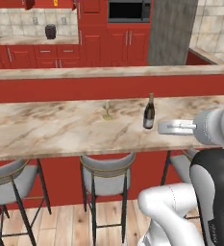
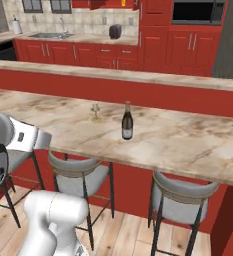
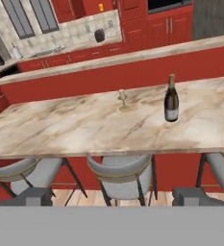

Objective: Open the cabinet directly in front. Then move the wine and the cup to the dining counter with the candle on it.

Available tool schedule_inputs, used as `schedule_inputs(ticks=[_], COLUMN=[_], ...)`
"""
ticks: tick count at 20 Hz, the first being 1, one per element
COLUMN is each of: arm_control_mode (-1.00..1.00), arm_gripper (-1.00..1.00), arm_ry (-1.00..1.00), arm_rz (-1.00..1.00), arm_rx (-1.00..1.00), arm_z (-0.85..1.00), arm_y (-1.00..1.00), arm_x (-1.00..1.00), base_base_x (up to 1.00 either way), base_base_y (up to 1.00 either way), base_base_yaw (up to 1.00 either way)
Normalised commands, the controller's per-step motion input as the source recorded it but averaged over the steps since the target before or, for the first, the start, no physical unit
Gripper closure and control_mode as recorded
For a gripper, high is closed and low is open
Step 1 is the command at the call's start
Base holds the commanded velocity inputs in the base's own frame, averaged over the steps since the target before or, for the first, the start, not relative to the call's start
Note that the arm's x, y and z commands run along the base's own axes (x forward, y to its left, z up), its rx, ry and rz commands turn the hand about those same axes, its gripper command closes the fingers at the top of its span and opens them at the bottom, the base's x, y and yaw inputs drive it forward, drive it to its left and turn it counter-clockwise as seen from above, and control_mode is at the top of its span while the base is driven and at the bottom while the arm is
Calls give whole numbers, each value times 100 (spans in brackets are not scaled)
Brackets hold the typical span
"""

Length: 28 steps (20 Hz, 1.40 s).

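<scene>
The wine (image 1: 149, 113) (image 2: 127, 122) (image 3: 171, 100), a dark bottle with a gold neck, stands upright on the marbled dining counter (image 1: 60, 129) (image 2: 188, 140) (image 3: 70, 125). The small candle (image 1: 107, 111) (image 2: 95, 111) (image 3: 123, 102) on its gold holder stands just left of it. Far back at the top edge, the yellow cup (image 1: 55, 2) (image 3: 100, 7) sits in the red upper cabinet (image 3: 87, 6). My gripper (image 3: 114, 197) is open and holds nothing. It hangs in front of the counter's near edge, back from the bottle, and its fingertips (image 3: 34, 196) stand wide apart.
Grey round stools (image 1: 106, 175) (image 2: 78, 175) (image 3: 120, 175) stand under the counter's near edge. A raised red ledge (image 1: 108, 79) runs behind the counter. Beyond it are low red cabinets, a dark toaster (image 1: 50, 31) (image 2: 115, 31), a sink (image 2: 50, 35) and a built-in oven (image 1: 129, 10).
</scene>
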Motion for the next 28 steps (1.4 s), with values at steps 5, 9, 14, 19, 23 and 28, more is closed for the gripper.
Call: schedule_inputs(ticks=[5, 9, 14, 19, 23, 28], arm_control_mode=[100, 100, 100, 100, 100, 100], arm_gripper=[-100, -100, -100, -100, -100, -100], arm_ry=[0, 0, 0, 0, 0, 0], arm_rz=[0, 0, 0, 0, 0, 0], arm_rx=[0, 0, 0, 0, 0, 0], arm_z=[0, 0, 0, 0, 0, 0], arm_y=[0, 0, 0, 0, 0, 0], arm_x=[0, 0, 0, 0, 0, 0], base_base_x=[0, 0, 0, 0, 0, 0], base_base_y=[100, 100, 100, 100, 100, 100], base_base_yaw=[0, 0, 0, 0, 0, 0])
